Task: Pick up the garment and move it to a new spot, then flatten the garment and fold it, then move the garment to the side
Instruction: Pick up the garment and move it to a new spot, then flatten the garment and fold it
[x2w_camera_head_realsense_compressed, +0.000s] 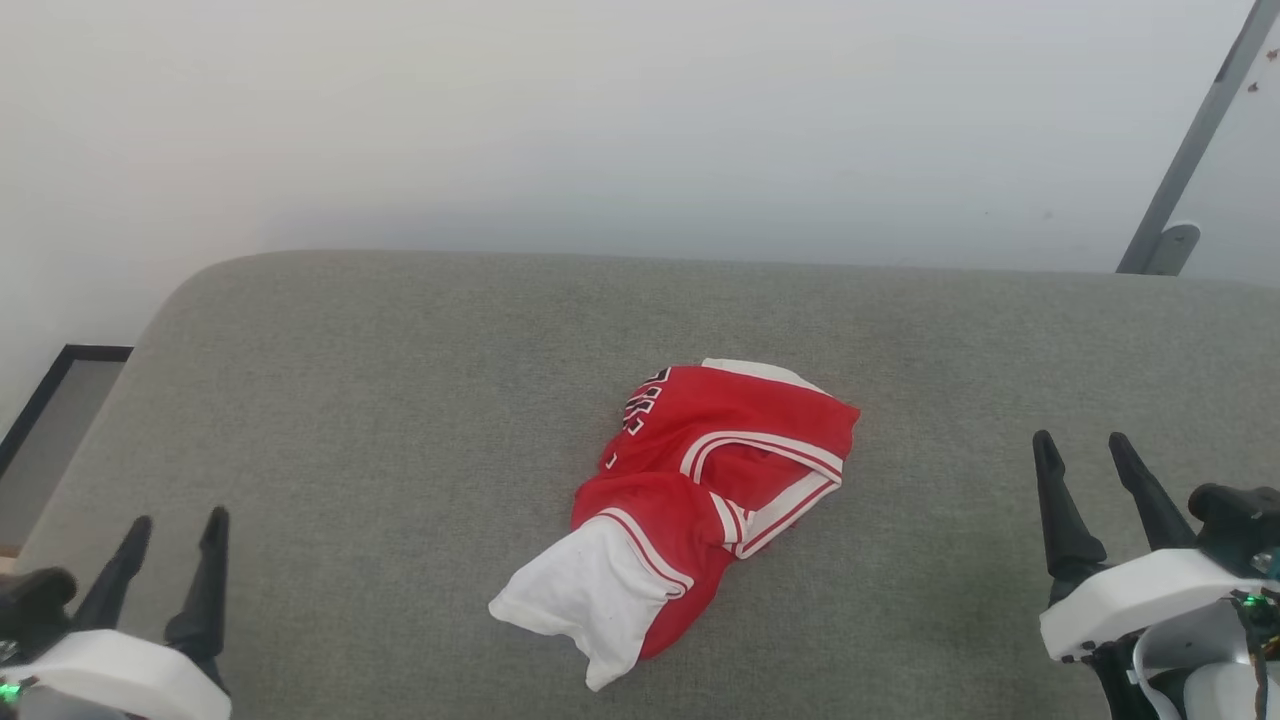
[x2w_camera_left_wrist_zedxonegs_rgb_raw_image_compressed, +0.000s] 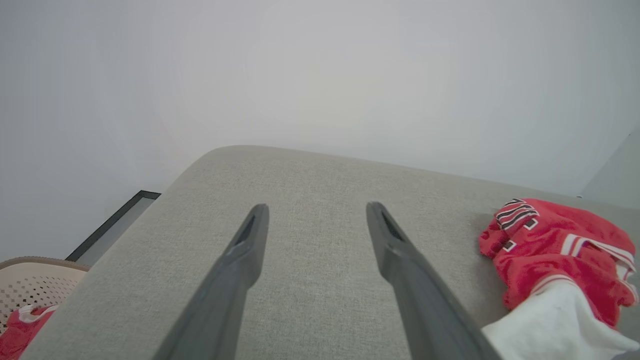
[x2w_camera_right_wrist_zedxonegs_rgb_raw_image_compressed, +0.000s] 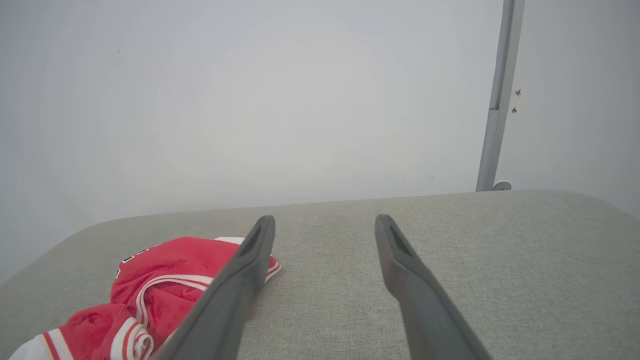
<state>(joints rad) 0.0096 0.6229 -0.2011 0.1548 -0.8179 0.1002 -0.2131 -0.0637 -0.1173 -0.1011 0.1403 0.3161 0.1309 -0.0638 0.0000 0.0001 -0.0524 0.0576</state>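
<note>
Black-fingered and open, the empty left hand (x2w_camera_head_realsense_compressed: 180, 518) and right hand (x2w_camera_head_realsense_compressed: 1080, 438) sit well apart either side of the shirt (x2w_camera_head_realsense_compressed: 700, 470). It lies crumpled on the grey tabletop (x2w_camera_head_realsense_compressed: 350, 400). Behind it, a white wall (x2w_camera_head_realsense_compressed: 600, 120).

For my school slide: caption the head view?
Crumpled red jersey on grey cushion, left gripper and right gripper open.

The garment (x2w_camera_head_realsense_compressed: 700, 480) lies mid-tabletop (x2w_camera_head_realsense_compressed: 350, 400); left hand (x2w_camera_head_realsense_compressed: 180, 516) at the near left, right hand (x2w_camera_head_realsense_compressed: 1080, 436) at the near right.
</note>
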